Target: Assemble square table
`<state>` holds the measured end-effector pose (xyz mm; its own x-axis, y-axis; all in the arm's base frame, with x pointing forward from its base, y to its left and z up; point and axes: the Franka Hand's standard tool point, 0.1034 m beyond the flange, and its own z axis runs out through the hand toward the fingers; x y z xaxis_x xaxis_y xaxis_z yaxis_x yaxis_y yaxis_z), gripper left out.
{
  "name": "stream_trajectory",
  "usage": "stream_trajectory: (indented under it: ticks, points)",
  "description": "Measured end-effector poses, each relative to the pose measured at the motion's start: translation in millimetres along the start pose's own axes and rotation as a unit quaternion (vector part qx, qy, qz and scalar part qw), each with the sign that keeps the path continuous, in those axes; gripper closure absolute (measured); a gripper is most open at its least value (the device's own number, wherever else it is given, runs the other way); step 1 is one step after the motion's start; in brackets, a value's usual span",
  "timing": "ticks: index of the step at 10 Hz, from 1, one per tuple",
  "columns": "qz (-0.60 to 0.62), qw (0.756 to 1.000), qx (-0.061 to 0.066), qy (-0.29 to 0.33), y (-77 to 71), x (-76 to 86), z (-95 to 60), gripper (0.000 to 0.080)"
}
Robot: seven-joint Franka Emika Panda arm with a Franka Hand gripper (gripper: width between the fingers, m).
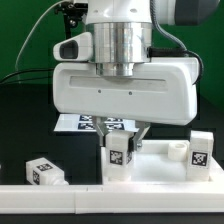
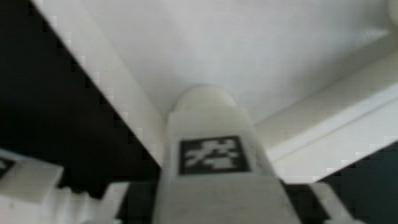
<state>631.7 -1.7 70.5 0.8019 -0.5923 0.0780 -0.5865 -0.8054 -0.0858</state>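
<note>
The square table's white slab [image 1: 160, 168] lies low in the exterior view's right half, and in the wrist view it shows as a pale raised rim [image 2: 267, 60]. A white blocky leg [image 1: 120, 152] with a black-and-white tag stands upright on the slab's left corner. My gripper [image 1: 121, 140] comes straight down over it, its fingers [image 1: 140, 134] pressed to both sides. In the wrist view the leg [image 2: 217, 140] fills the space between the fingers [image 2: 141, 198] of the gripper [image 2: 222, 205], with no gap showing. A second leg [image 1: 200, 150] stands at the slab's right. A third leg [image 1: 45, 171] lies on the black table to the left.
The marker board [image 1: 85, 122] lies behind the gripper. A long white rail [image 1: 90, 198] runs along the front edge. Green backdrop behind. My wide gripper body hides the middle of the scene.
</note>
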Motion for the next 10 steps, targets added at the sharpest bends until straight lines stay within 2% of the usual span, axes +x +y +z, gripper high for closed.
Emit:
stream_trajectory:
  ticks: [1,2,3,4,5,7,8,9,10]
  points:
    - [0.032,0.999,0.001,0.002,-0.1,0.8,-0.3,0.0516]
    - [0.062,0.998,0.001,0.004,-0.6,0.9,-0.5,0.0516]
    - [0.147,0.989,-0.005,0.002,-1.5,0.4,-2.5,0.0516]
    - [0.235,0.972,-0.010,-0.006,-0.8,-0.3,-4.0,0.0516]
    - [0.328,0.945,-0.015,-0.014,1.1,-0.1,-4.3,0.0516]
    - [0.513,0.858,0.002,-0.027,-0.1,-0.2,-2.0,0.0515]
    - [0.555,0.831,0.006,-0.032,-0.2,0.1,-1.7,0.0515]
    - [0.590,0.807,0.004,-0.033,-0.8,-0.2,-1.7,0.0515]
    - [0.603,0.797,0.003,-0.033,-0.3,-0.6,-0.6,0.0515]
